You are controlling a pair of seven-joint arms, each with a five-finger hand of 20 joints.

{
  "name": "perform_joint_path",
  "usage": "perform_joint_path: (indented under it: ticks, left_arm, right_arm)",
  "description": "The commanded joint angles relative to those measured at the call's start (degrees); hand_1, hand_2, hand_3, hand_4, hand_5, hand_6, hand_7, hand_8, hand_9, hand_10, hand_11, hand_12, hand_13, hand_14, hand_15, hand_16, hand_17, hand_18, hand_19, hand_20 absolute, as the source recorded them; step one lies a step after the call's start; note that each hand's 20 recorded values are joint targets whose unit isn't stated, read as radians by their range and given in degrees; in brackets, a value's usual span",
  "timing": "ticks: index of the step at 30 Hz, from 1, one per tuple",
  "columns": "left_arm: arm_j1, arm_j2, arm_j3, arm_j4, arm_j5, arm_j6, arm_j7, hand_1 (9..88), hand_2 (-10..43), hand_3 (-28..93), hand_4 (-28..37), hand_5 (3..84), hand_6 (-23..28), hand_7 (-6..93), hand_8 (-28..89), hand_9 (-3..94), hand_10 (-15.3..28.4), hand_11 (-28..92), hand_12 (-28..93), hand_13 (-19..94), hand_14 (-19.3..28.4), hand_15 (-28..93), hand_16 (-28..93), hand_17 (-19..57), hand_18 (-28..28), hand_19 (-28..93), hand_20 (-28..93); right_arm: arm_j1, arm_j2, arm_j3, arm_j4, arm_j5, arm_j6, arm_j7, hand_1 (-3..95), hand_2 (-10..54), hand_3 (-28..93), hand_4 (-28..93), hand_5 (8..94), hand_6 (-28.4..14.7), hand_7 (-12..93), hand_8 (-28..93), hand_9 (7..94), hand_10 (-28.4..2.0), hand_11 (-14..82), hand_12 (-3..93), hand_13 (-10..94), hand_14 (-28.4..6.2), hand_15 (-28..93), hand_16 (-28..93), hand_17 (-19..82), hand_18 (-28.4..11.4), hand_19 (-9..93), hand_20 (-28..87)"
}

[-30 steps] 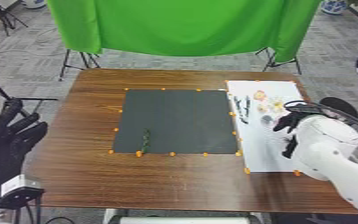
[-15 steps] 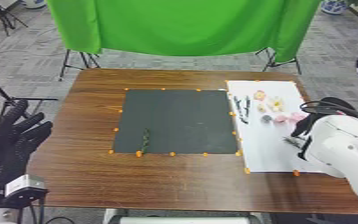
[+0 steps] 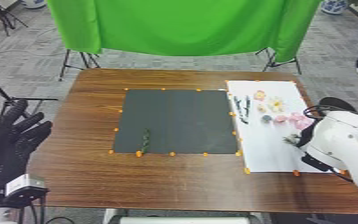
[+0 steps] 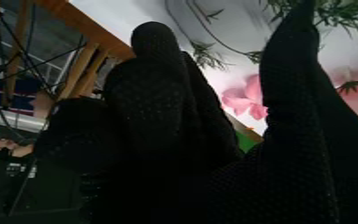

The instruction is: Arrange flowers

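In the head view my left hand (image 3: pixel 14 142) is held open off the table's left side. My right hand (image 3: pixel 310 145) is over the white sheet's right side, beside a green sprig (image 3: pixel 292 139); in the right wrist view this hand (image 4: pixel 149 110) has its fingers extended and thumb apart, holding nothing. A pink flower (image 4: pixel 245 97) and green leaves (image 4: pixel 335 15) show past it there. A green stem (image 3: pixel 146 140) lies on the black mat's lower left (image 3: pixel 175 120). On the sheet are dark sprigs (image 3: pixel 246 106), an orange flower (image 3: pixel 260 95), a pale yellow flower (image 3: pixel 275 105) and pink flowers (image 3: pixel 298 120).
The brown table (image 3: pixel 140 185) surrounds the mat and the white sheet (image 3: pixel 264 155), whose edges carry small orange pieces. A small grey-blue flower (image 3: pixel 266 118) lies near the sheet's middle. A green cloth (image 3: pixel 184 25) hangs behind the table.
My right hand has moved from over the sheet's middle to its right side and a little toward the front, uncovering the pink flowers and the green sprig. My left hand has hardly moved.
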Motion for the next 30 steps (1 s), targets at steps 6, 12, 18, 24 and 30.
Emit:
perform_joint_path:
  ticks: [6, 12, 18, 24, 30]
  left_arm:
    - [1.16, 2.18, 0.15, 0.24, -2.36, 0.65, 2.14, 28.2, 6.9, 62, -22.0, 32.9, 7.0, 8.6, -8, 30.2, 18.8, 25, 12, 20, 26.7, 53, -11, -8.2, 27.0, 50, 3]
    - [0.33, 1.19, 0.56, 0.28, -1.48, 0.44, 1.1, 28.4, 7.0, 63, -22.0, 33.0, 7.1, 8.6, -8, 30.2, 18.8, 25, 12, 20, 26.9, 53, -11, -8.1, 27.0, 51, 3]
    - [0.19, 0.53, 0.45, 0.27, -0.98, 0.19, 0.54, 28.4, 7.0, 63, -22.0, 33.0, 7.1, 8.5, -8, 30.2, 18.8, 25, 11, 20, 26.9, 53, -11, -8.1, 26.9, 51, 3]
    - [0.23, 0.72, 0.48, 0.25, -1.15, 0.26, 0.56, 28.5, 7.1, 63, -22.0, 33.0, 7.1, 8.5, -8, 30.2, 18.7, 26, 11, 20, 26.9, 54, -11, -8.1, 27.0, 51, 3]
    - [1.09, 0.9, -0.15, 0.04, -1.33, 0.41, 0.58, 28.5, 7.1, 62, -21.8, 33.1, 7.2, 8.5, -8, 30.2, 18.7, 25, 11, 20, 27.0, 54, -11, -8.1, 26.9, 51, 3]
  right_arm:
    - [2.88, -1.72, -3.25, 1.93, 2.95, 1.19, -0.42, 44.4, -4.0, 65, -15, 62.9, -20.3, 8, -7, 76.8, -26.0, 33.4, 16.3, 84, -12.7, 68, 9, 74, -5.4, 93, 0]
    - [3.66, -1.02, -5.55, 2.98, 1.83, 2.92, -0.42, 52.2, -4.3, 64, -17, 66.1, -18.6, 8, -7, 76.6, -26.1, 27.0, 15.8, 83, -13.1, 68, 10, 73, -6.2, 93, 0]
    - [3.86, -0.16, -8.09, 2.86, -1.8, 6.89, -2.46, 65.9, -5.1, 55, -19, 75.5, -14.6, 9, 10, 81.6, -22.3, 20.8, 16.0, 83, -13.5, 60, 8, 71, -6.6, 93, -12]
    - [3.69, 0.82, -9.16, 2.08, -5.3, 10.95, -3.99, 68.8, -6.4, 59, -23, 82.3, -11.1, 10, 13, 90.3, -17.3, 18.2, 20.8, 86, -13.1, 53, 8, 71, -6.3, 93, -24]
    - [2.47, 1.63, -5.78, -0.41, -7.35, 11.21, -4.98, 68.2, -7.1, 64, -26, 84.1, -11.0, 11, 14, 92.5, -17.4, 22.1, 19.5, 89, -11.4, 52, 11, 71, -7.4, 93, -12]
